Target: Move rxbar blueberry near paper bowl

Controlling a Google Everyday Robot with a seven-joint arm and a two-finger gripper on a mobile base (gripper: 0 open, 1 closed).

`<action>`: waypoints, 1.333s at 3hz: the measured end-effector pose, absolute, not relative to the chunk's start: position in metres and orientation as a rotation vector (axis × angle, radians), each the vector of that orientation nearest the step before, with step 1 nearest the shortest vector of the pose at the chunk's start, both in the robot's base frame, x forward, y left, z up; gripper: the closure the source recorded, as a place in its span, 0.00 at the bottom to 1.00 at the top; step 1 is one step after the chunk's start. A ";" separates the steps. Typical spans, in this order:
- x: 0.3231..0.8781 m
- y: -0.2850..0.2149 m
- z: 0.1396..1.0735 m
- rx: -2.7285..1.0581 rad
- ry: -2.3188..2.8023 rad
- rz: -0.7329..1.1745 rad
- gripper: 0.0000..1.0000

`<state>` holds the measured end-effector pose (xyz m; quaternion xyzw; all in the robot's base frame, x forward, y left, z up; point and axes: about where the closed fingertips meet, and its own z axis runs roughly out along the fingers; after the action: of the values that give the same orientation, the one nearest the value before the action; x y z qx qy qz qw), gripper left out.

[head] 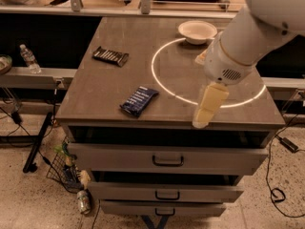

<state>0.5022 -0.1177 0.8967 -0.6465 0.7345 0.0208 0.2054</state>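
Gripper [202, 118] is hanging above the front edge of the table [109, 82], right of centre; it is open. The rxbar blueberry [138, 100] is lying near the front edge, left of the gripper, well apart from the paper bowl [197, 31] sitting at the back.

No legible text, even on the tool [202, 119] above the table [114, 82].
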 end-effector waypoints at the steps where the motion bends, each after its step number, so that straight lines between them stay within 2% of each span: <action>1: 0.519 -0.078 0.874 -1.795 2.010 0.109 0.00; 4: 0.543 0.001 0.834 -1.765 1.972 0.231 0.00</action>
<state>0.5430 0.0011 0.8343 -0.6449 0.7207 0.0844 0.2401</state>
